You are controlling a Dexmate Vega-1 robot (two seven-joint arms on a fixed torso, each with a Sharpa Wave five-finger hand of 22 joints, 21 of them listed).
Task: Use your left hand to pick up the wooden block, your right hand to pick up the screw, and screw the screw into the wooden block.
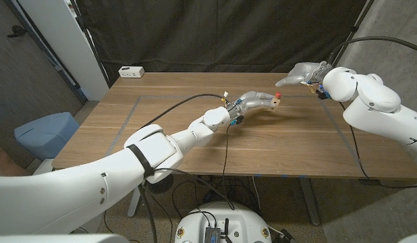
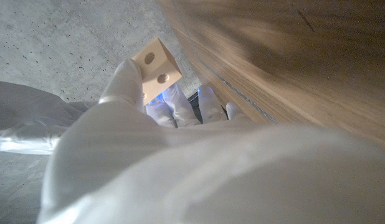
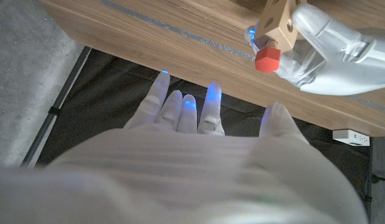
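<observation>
Wooden counter [image 1: 185, 125]: left hand [image 1: 254, 102] grips wooden block [image 3: 278, 25] bearing red-headed screw [image 3: 267, 60]; released right hand [image 1: 308, 73], near the block, must regrasp and keep turning.

- From the head view, the block [image 1: 277, 99] in my left robot hand [image 1: 254, 102] is too small for me to make out its holes, though the screw's red head shows.
- In the left wrist view, the block [image 2: 156, 68] is partly covered by my fingers [image 2: 125, 78], so I see only two faces of it.
- In the right wrist view, the block [image 3: 280, 26] is cut off by the picture's edge; the screw's red head [image 3: 267, 60] shows, with a short part of its shank.
- My right robot hand [image 3: 192, 118] is seen from the back, its palm hidden; it holds nothing.
- My right robot hand [image 1: 307, 73] looks fairly sharp in the head view.
</observation>
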